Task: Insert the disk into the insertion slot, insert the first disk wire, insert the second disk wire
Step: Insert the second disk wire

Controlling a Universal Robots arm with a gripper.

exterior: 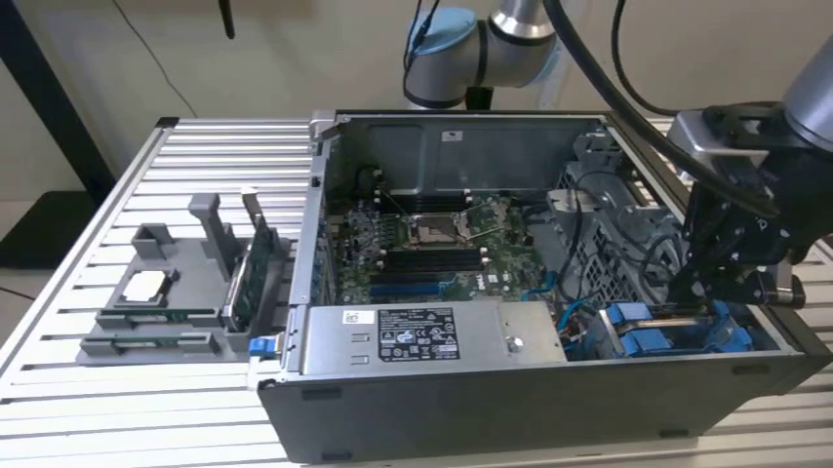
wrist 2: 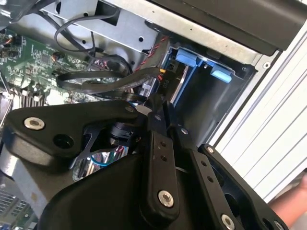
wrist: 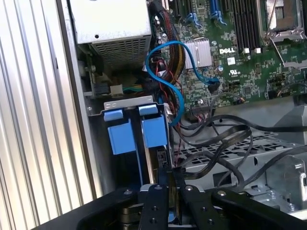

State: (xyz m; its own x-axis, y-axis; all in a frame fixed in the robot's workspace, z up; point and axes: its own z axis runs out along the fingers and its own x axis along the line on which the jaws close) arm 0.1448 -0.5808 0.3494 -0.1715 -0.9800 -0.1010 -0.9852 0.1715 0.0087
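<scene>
Beige wall (exterior: 299, 58) behind; from the exterior view's left, a black post (exterior: 53, 107), a grey parts tray (exterior: 195, 255) on the slatted aluminium table (exterior: 65, 390), then the open computer case (exterior: 521, 414) with the power-supply box (exterior: 416, 336) along its near wall. At the exterior view's right the disk (exterior: 651, 339) in its blue carrier sits inside the insertion slot (wrist: 125, 102). The gripper (exterior: 688, 297) hangs just beside it, fingers (wrist: 158, 206) pressed close together by black cables (wrist 2: 105, 79); whether they pinch one, cannot tell.

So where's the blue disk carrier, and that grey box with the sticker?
Bright blue plastic disk carrier (wrist: 154, 130): first wrist view, on a flat blue tab.
Grey metal power-supply box (exterior: 416, 336): exterior view, on its sticker.
</scene>
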